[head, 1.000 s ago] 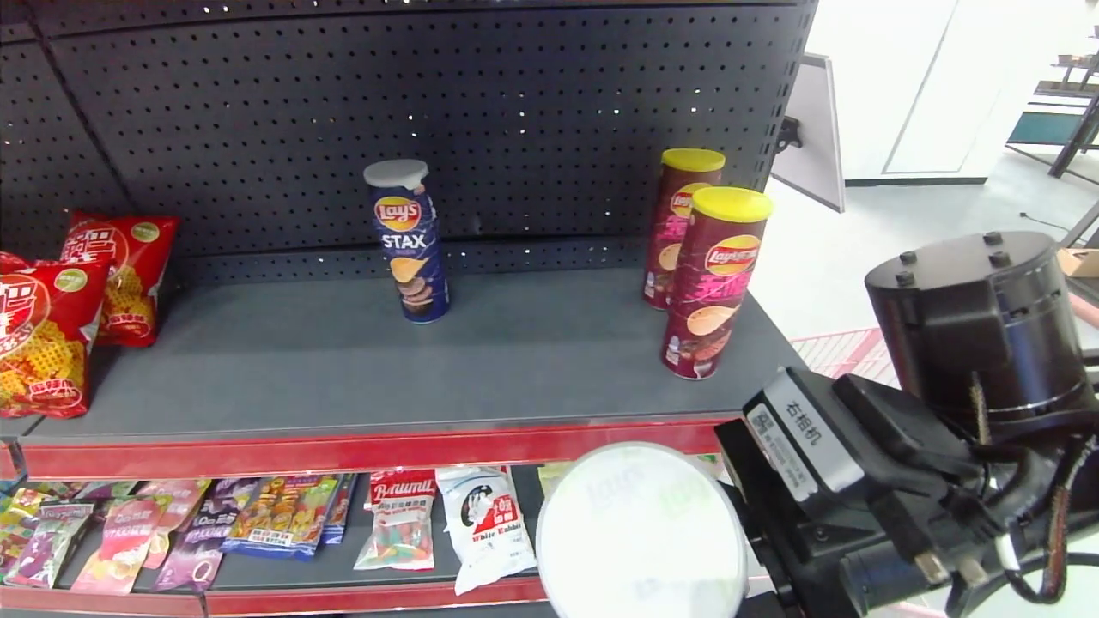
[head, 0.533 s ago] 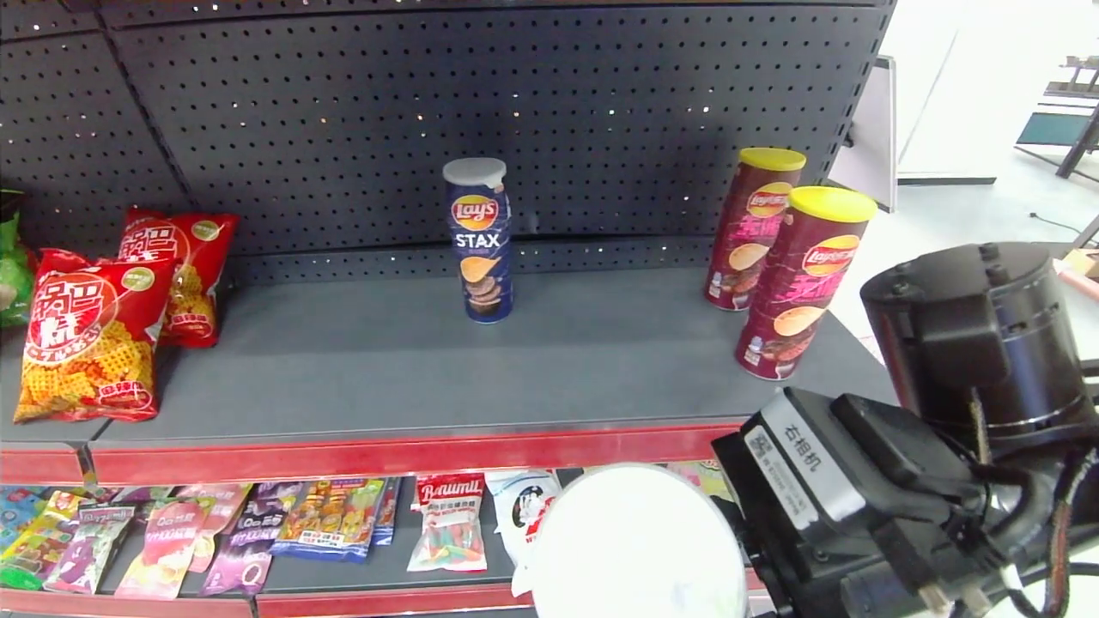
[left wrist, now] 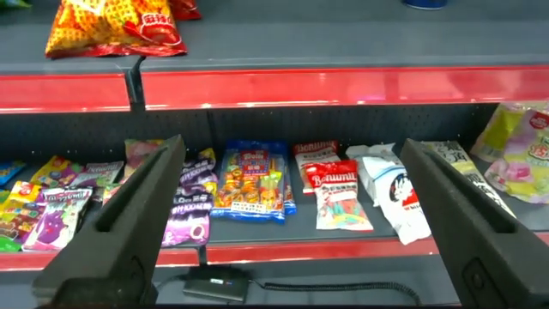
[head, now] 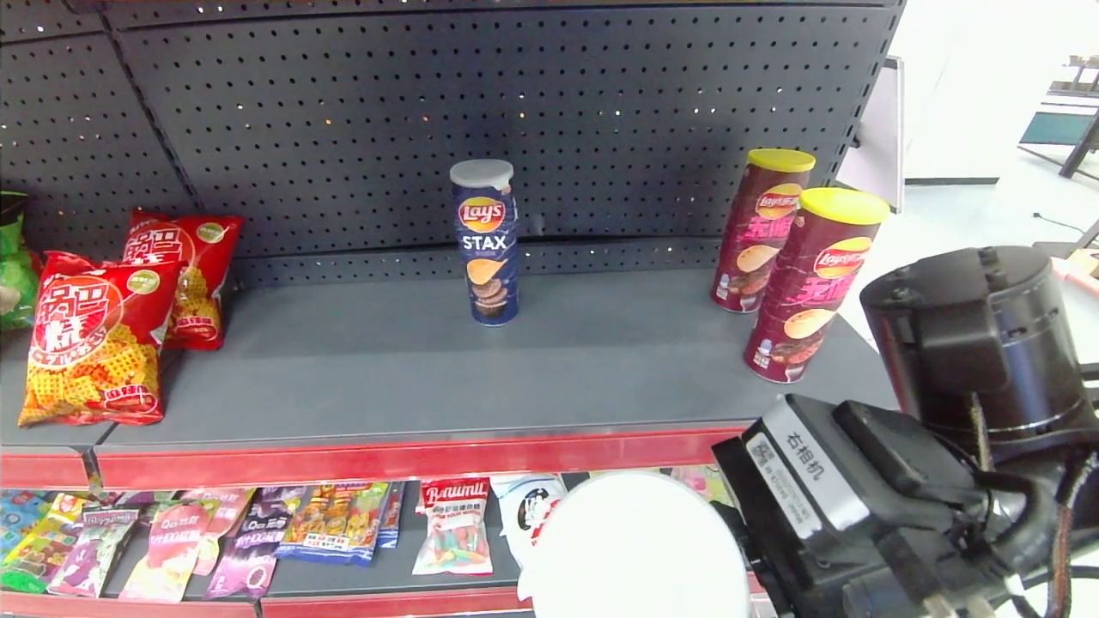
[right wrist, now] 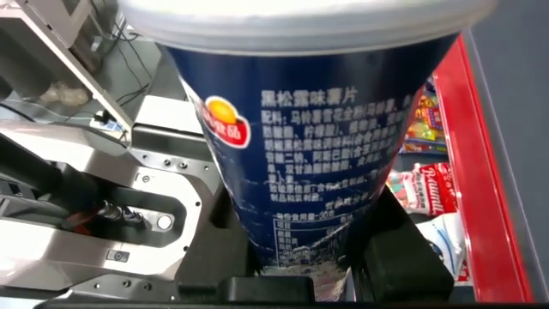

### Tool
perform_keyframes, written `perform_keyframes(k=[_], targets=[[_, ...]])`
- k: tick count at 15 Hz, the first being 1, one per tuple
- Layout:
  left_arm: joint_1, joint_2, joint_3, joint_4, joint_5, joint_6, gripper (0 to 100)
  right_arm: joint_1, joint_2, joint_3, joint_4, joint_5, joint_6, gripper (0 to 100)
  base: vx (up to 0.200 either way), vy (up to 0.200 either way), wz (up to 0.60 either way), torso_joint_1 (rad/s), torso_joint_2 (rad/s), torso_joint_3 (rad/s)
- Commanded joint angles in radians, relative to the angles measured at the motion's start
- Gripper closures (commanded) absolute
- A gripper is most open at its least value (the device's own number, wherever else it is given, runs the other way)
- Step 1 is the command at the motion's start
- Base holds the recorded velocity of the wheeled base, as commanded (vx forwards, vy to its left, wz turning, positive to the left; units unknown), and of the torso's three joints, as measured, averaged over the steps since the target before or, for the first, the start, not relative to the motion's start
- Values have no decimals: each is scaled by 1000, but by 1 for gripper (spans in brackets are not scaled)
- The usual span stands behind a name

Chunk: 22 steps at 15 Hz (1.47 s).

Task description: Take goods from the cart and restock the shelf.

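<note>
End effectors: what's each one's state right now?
Left end effector: open, empty.
Right end effector: closed on the blue chips can.

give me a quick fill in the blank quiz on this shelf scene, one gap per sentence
1. The right gripper is shut on a ___ can with a white lid.
2. The two maroon cans on the shelf have ___ lids.
3. The red snack bags sit at the shelf's ___ end.
4. The left gripper is ___.
Missing words: blue; yellow; left; open
</note>
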Motion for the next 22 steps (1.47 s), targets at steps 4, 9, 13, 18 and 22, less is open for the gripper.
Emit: perform_keyframes(k=[4, 9, 13, 18, 22], targets=[[0, 1, 0, 0, 0, 0, 0, 2, 1, 4, -1, 2, -2, 100, 0, 100, 0, 1, 2, 1], [0, 1, 0, 0, 0, -2, 0, 2, -6, 41, -34, 2, 6, 100, 0, 160, 0, 3, 4, 2], [0, 1, 0, 0, 0, 0, 0, 2, -14, 50, -34, 2, 8, 100, 0, 0, 0, 0, 0, 0], [0, 1, 0, 0, 0, 0, 0, 2, -16, 48, -36, 2, 8, 100, 0, 0, 0, 0, 0, 0], [0, 1, 0, 0, 0, 0, 0, 2, -16, 50, -36, 2, 8, 100, 100, 0, 0, 1, 1, 1]])
